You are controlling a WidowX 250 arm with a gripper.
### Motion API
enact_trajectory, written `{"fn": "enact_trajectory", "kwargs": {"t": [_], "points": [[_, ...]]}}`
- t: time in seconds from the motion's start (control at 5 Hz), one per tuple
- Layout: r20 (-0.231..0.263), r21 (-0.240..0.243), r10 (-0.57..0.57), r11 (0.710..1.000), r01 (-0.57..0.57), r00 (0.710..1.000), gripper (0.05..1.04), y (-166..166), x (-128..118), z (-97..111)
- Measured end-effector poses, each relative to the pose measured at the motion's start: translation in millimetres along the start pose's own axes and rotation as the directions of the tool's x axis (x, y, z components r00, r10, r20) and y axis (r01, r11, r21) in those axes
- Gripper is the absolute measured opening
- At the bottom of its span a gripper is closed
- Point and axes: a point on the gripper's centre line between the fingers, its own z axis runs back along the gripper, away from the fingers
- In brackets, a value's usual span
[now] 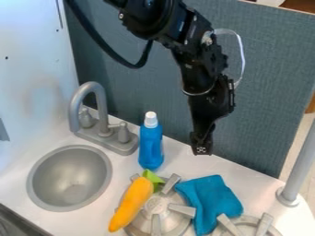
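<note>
The black gripper (201, 148) hangs over the rear of the counter, pointing down, to the right of a blue bottle (151, 144) with a white cap. I cannot tell how its fingers stand, and no object shows at its tip. In front of the bottle, an orange carrot-like toy (131, 204) with a green top lies slanted over the left part of a grey stove burner (161, 205). A teal cloth (210, 201) lies crumpled between that burner and a second one at the lower right, below the gripper.
A round grey sink (69, 178) is set into the counter (100, 217) at left, with a grey faucet (92, 107) behind it. A blue-grey panel (265, 92) stands along the back. At right rises a grey post (298, 168).
</note>
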Motion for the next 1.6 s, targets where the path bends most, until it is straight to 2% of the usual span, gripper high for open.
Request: {"fn": "enact_trajectory", "kwargs": {"t": [0.2, 0.4, 0.6, 0.8, 1.0, 1.2, 1.4, 1.6], "points": [[-0.023, -0.031, 0.006, 0.999, -0.007, 1.0, 1.001, -5.5, -4.1, -11.3], [-0.034, -0.043, 0.088, 0.995, -0.089, 0.996, 1.001, 3.9, -1.2, -35.0], [-0.068, -0.029, 0.227, 0.973, -0.23, 0.971, 1.001, 18.5, -5.0, -58.3], [-0.108, -0.028, 0.323, 0.944, -0.328, 0.94, 1.001, 22.8, -7.2, -76.1], [-0.117, -0.042, 0.391, 0.916, -0.398, 0.913, 1.001, 17.1, -9.2, -88.4], [-0.137, -0.03, 0.457, 0.885, -0.465, 0.879, 1.001, 9.5, -19.9, -96.4], [-0.175, -0.022, 0.543, 0.832, -0.555, 0.821, 1.001, 1.8, -27.9, -112.7], [-0.184, -0.027, 0.566, 0.814, -0.58, 0.803, 1.001, -5.4, -29.2, -126.2]]}}
